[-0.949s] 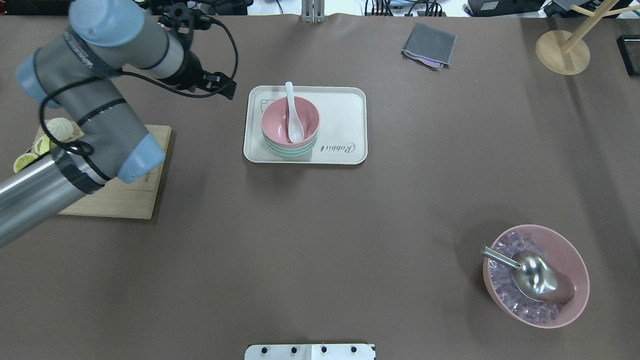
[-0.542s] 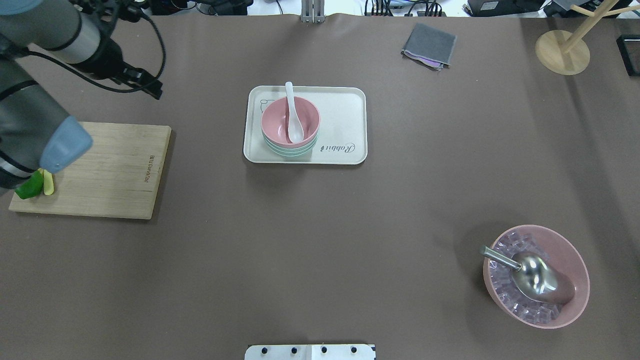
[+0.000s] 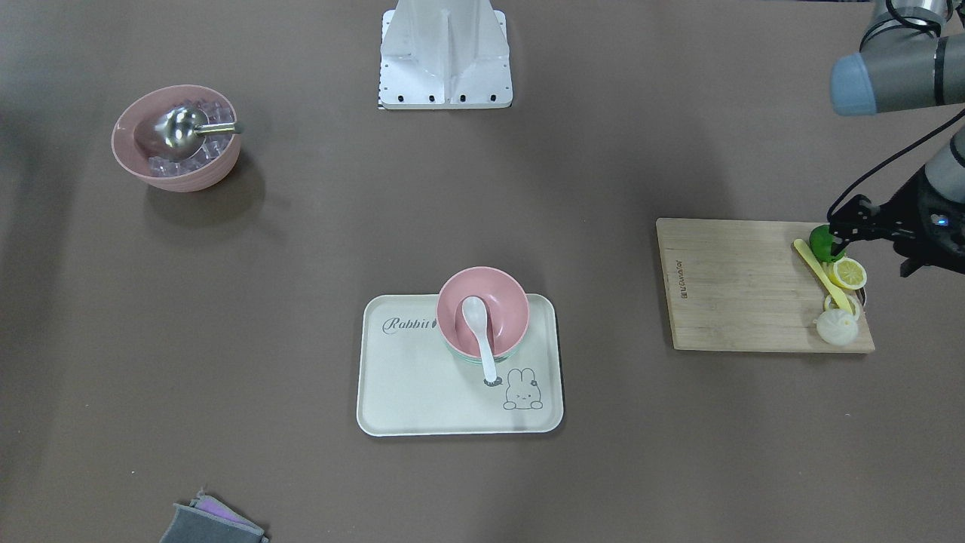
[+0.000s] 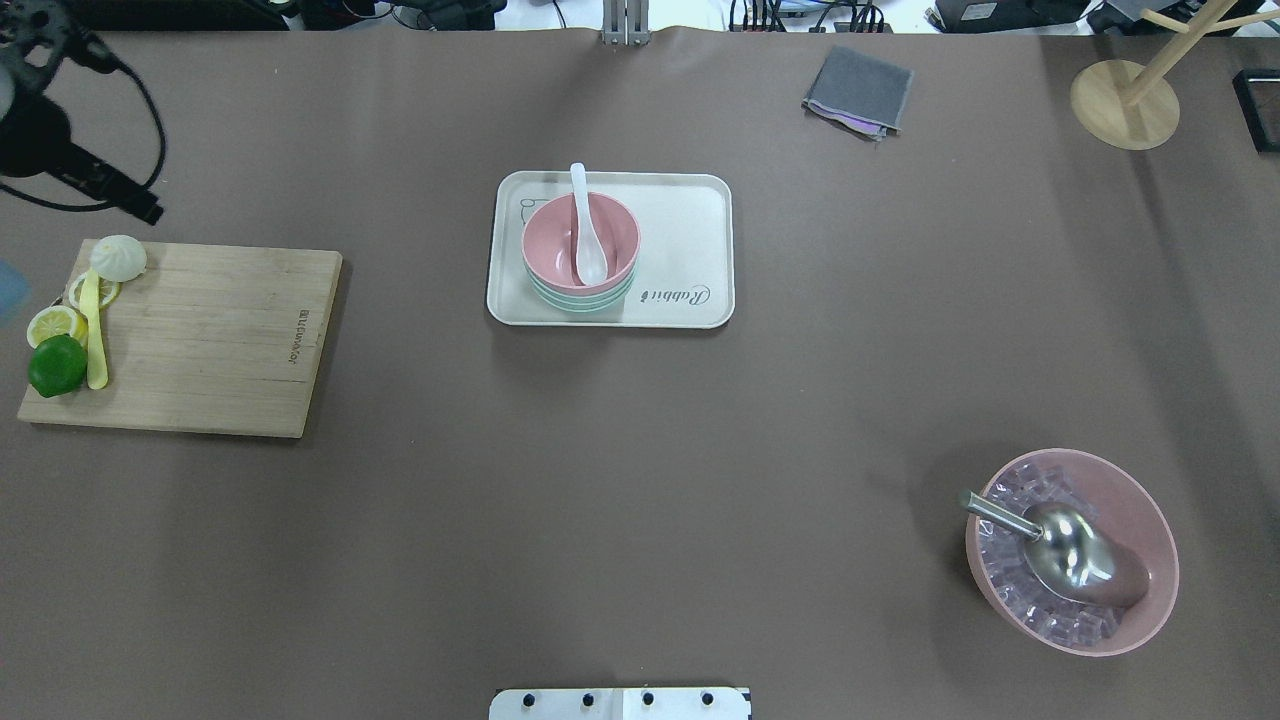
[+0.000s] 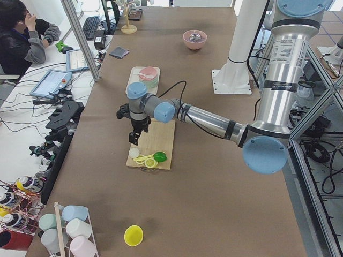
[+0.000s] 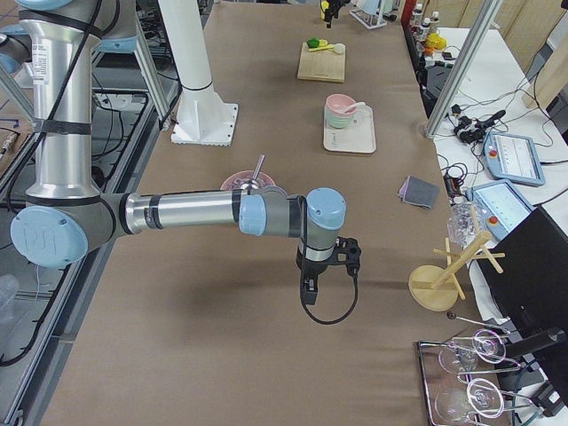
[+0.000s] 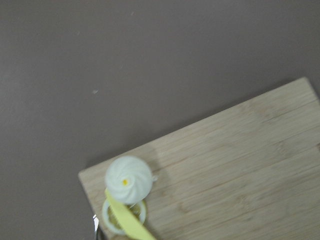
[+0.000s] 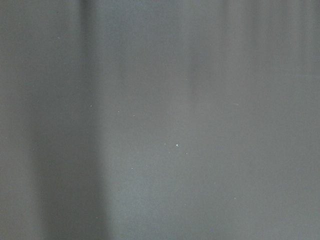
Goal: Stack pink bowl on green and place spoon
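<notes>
The pink bowl (image 4: 555,240) sits nested on the green bowl (image 4: 580,300) on the cream tray (image 4: 685,235). The white spoon (image 4: 582,230) lies in the pink bowl with its handle over the far rim. The stack also shows in the front-facing view (image 3: 507,302). My left gripper (image 4: 125,200) hangs at the table's far left, above the cutting board's corner, far from the tray; its fingers look apart and hold nothing. My right gripper (image 6: 311,291) shows only in the exterior right view, off the table's right end; it holds nothing, but I cannot tell whether it is open.
A wooden cutting board (image 4: 220,330) at the left carries a lime (image 4: 57,365), lemon slices, a yellow knife and a white bun. A large pink bowl (image 4: 1150,590) with ice and a metal scoop stands front right. A grey cloth (image 4: 860,90) and a wooden stand (image 4: 1125,100) are at the back right.
My left arm has swung away from beside the tray to the table's far left edge, uncovering the cutting board. The bowls and spoon have not moved.
</notes>
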`<action>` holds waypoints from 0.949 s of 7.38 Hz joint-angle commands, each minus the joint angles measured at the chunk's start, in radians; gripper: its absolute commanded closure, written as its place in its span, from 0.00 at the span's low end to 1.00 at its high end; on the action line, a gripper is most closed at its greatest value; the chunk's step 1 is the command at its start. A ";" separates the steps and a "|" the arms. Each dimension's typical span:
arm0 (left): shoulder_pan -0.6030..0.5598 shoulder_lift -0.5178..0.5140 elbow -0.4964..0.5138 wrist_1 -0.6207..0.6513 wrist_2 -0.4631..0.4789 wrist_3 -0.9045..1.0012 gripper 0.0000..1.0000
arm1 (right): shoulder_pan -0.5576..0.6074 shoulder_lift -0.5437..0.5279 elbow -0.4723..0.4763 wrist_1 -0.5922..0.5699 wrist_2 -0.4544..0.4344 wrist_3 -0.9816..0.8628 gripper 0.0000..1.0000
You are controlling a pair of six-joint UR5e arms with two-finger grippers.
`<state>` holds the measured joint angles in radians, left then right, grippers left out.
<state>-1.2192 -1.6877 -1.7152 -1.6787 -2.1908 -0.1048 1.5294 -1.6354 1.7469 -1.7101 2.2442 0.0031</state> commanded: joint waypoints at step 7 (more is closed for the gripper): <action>-0.276 0.055 0.044 0.191 -0.104 0.208 0.00 | 0.000 0.006 -0.001 0.003 -0.005 0.002 0.00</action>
<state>-1.4909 -1.6333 -1.6418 -1.5222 -2.2957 0.0872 1.5294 -1.6264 1.7456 -1.7085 2.2412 0.0045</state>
